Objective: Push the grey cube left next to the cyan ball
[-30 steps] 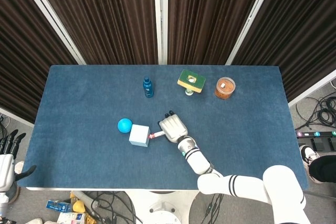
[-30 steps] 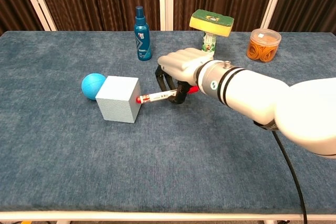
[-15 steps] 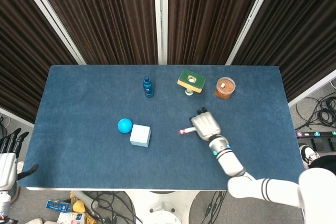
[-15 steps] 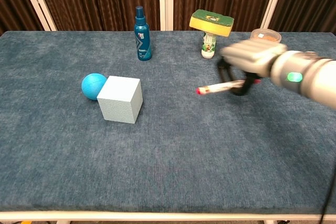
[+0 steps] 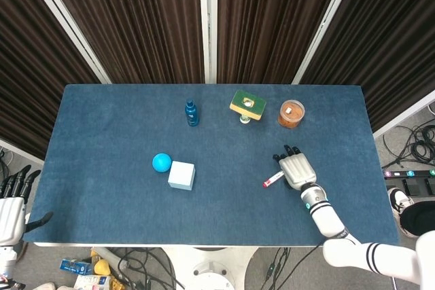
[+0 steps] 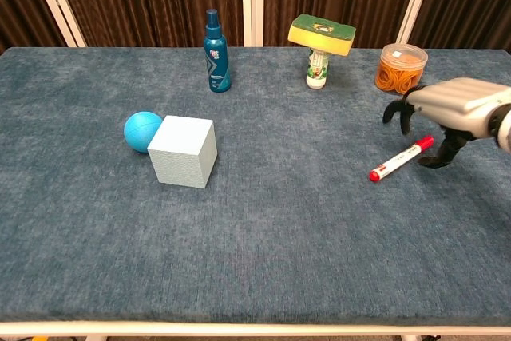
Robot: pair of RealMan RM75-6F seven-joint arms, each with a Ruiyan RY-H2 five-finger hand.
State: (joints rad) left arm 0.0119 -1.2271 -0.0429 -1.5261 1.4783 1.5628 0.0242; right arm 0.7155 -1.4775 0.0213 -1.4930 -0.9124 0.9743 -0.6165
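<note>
Right hand (image 5: 297, 168) has pulled well away from the grey cube (image 5: 181, 175) over the last second, crossing from just beside the cube to the right part of the table (image 5: 102, 134); cube and cyan ball (image 5: 161, 162) have not shifted in that time. Cube sits left of table centre, its upper-left corner touching or all but touching the ball in both views. Right hand has opened and let go of a red-capped white marker (image 6: 400, 158), which lies on the cloth just left of the hand, red tip pointing left toward the cube. Left hand (image 5: 11, 198) hangs off the left edge of the table, above its level, fingers straight and slightly spread, holding nothing. Along the far side stand a blue spray bottle (image 6: 215, 53), a small white bottle (image 6: 317, 69) with a yellow-green sponge (image 6: 322, 33) balanced on top, and a clear tub of orange rubber bands (image 6: 399, 68), the tub just behind the right hand in the chest view.
</note>
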